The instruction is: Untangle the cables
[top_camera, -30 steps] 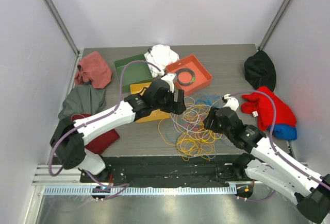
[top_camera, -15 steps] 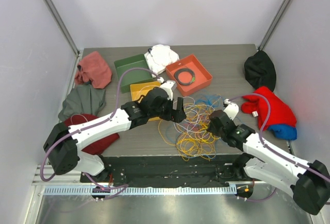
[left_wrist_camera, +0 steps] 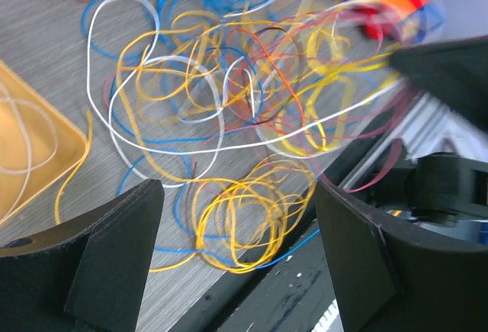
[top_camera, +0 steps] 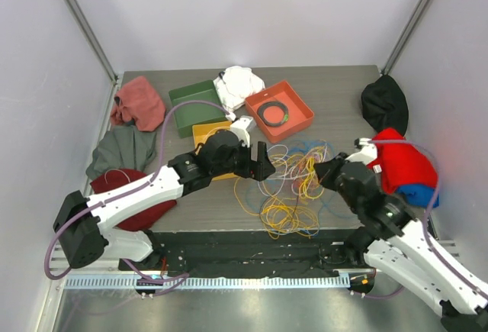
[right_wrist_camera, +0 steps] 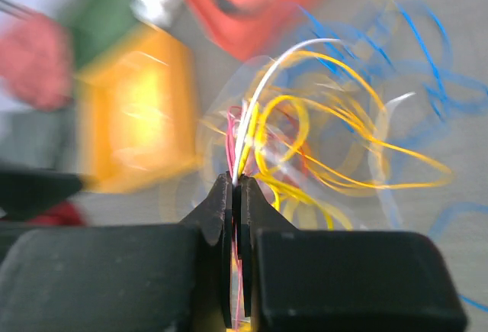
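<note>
Separation step: right pincer (right_wrist_camera: 235,187) clamped on several cables (top_camera: 288,208); left pincer (left_wrist_camera: 238,191) wide, empty. Next, probably: pinning the heap.

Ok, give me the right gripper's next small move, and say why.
Probably draw the right gripper slowly away from the tangle: it is shut on a few thin yellow, white and pink cables, while the left gripper hangs open above the pile.

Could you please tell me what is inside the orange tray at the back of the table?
A dark coil with a green spot lies on the floor of the orange tray. Anything directly beneath the coil is covered.
</note>
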